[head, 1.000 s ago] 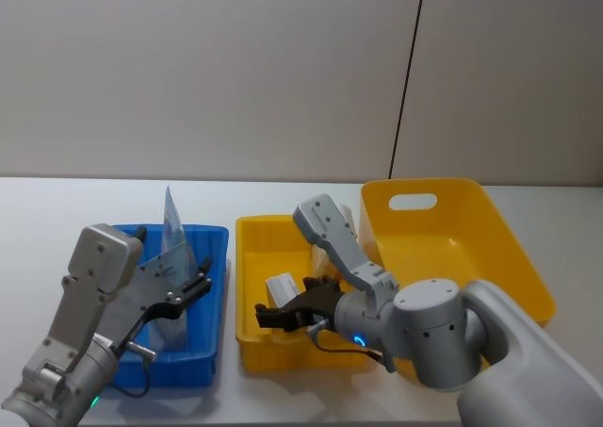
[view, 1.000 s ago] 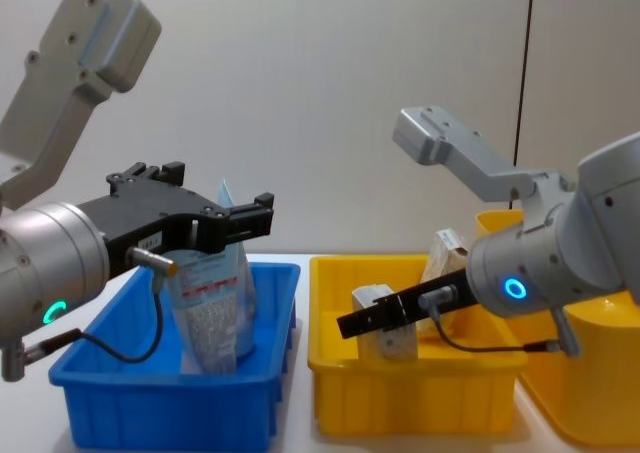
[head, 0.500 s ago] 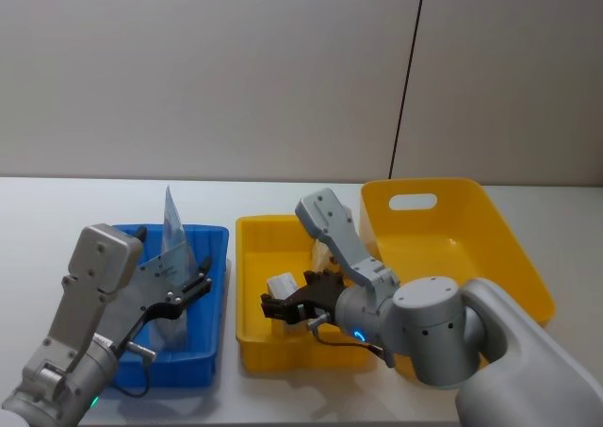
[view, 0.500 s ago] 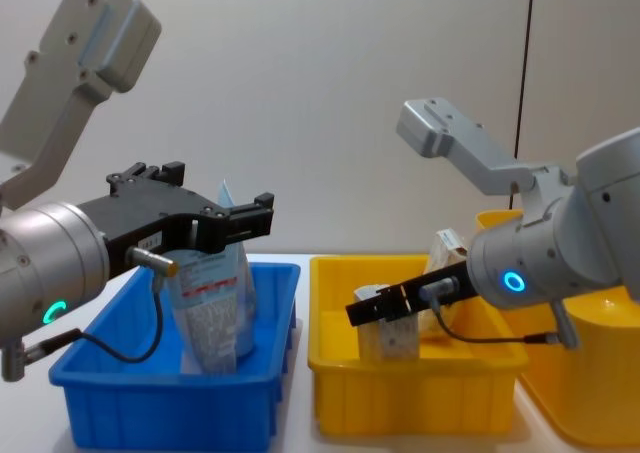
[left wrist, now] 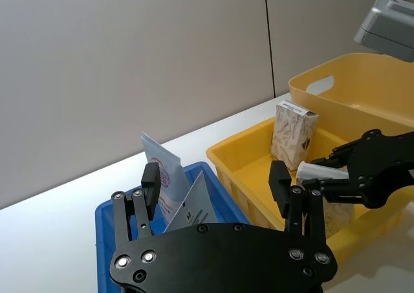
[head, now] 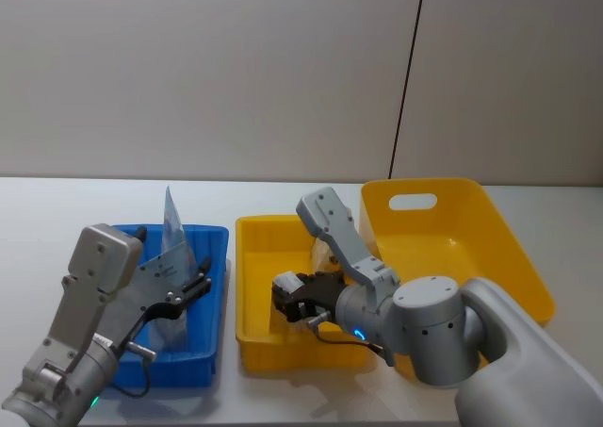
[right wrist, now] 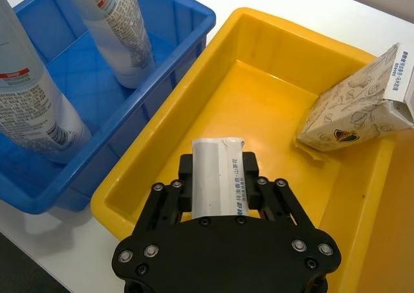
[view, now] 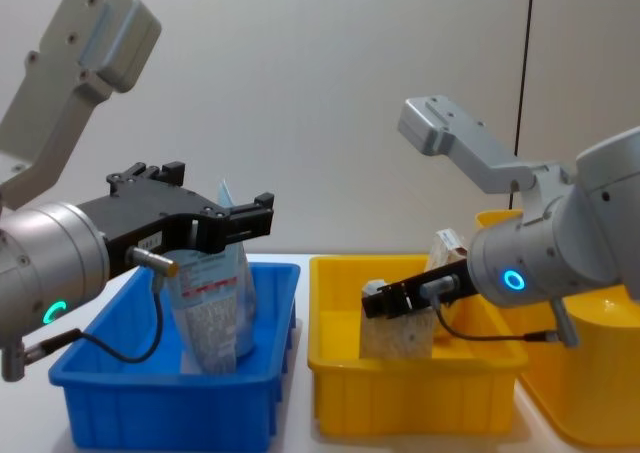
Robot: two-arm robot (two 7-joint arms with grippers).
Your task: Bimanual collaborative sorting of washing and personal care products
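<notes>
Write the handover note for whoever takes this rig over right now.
Right end effector: shut on the small grey-white carton, over the small yellow bin.
Left end effector: open, holding nothing, above the blue bin.
Done: two soft refill pouches stand in the blue bin; the cream carton leans in the small yellow bin.
Left: probably lift and place the grey-white carton; the large yellow bin may be its target.
</notes>
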